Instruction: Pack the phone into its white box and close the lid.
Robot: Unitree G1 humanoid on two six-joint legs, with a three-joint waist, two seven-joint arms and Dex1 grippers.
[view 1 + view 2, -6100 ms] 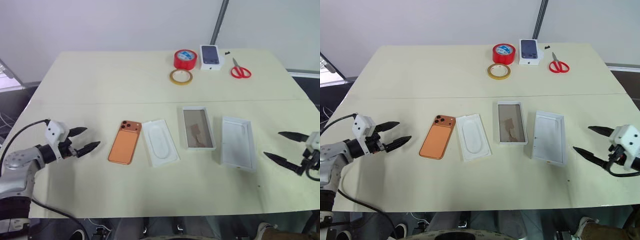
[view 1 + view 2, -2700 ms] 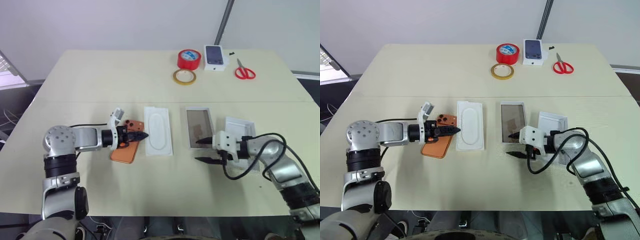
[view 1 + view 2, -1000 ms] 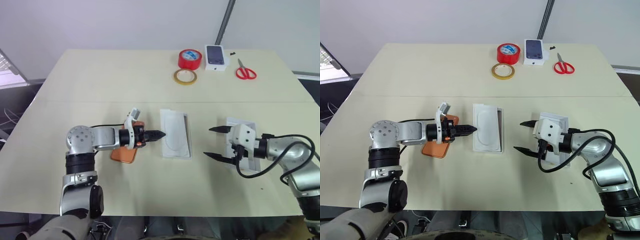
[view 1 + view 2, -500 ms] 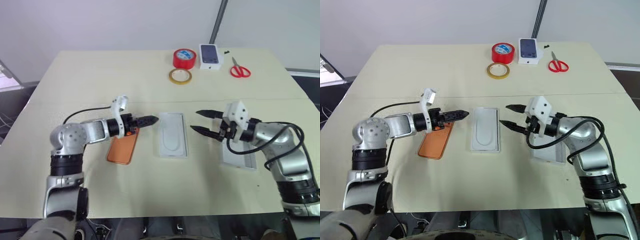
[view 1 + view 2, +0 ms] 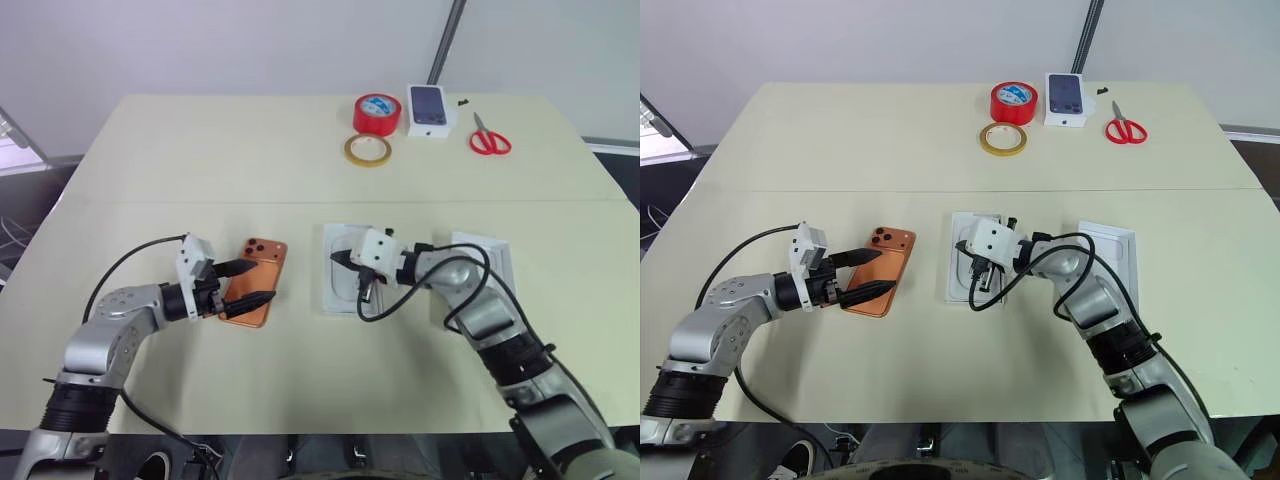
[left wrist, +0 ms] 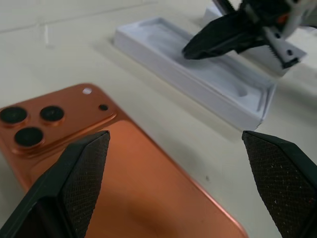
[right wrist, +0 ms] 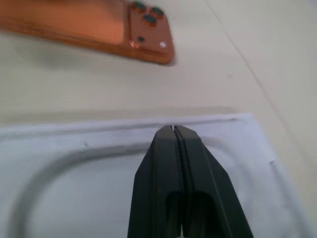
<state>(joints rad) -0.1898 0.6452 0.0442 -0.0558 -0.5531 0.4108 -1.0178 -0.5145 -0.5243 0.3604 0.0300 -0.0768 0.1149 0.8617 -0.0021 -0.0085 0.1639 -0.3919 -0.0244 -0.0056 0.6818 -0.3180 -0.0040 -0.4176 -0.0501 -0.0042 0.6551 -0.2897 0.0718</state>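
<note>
The orange phone lies flat on the table, camera cluster at its far end. My left gripper hovers open just over it, one finger on each side of the phone's middle. To the phone's right sits the white box, its floor covered by a thin white moulded insert lying in it. My right gripper is shut with nothing in it, tip low over the insert's left side. The white lid lies further right, partly behind my right arm.
At the table's far edge stand a red tape roll, a yellow tape ring, a small white box with a phone picture and red scissors. A seam crosses the table.
My right gripper swung left over the insert and shut. My left gripper pulled back to the left, rolled and stayed wide open over the phone. The phone and box kept still.
</note>
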